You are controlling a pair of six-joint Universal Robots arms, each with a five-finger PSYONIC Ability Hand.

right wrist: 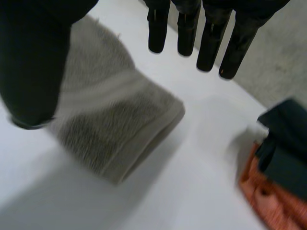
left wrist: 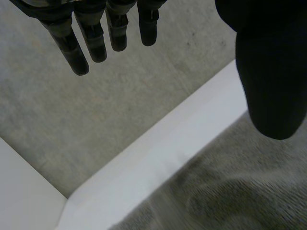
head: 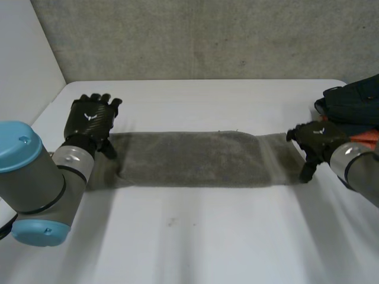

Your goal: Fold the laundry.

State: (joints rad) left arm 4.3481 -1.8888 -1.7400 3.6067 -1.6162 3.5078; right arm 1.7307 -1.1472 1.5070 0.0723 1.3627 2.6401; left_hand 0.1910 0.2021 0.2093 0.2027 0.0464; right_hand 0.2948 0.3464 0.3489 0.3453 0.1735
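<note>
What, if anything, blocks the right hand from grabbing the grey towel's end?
Likely nothing, so probably yes. The right hand is open right at the grey towel's folded end, which lies on the white table. The clothes pile sits off to the side, apart from the towel.

The left end of the towel point(head: 195, 158) lies hidden behind the left hand point(head: 89, 121) and its arm. The dark clothes point(head: 353, 100) and the orange cloth point(right wrist: 268, 199) beneath are cut off at the edge. The thumb of the right hand point(right wrist: 29, 57) covers part of the towel's blurred end.
</note>
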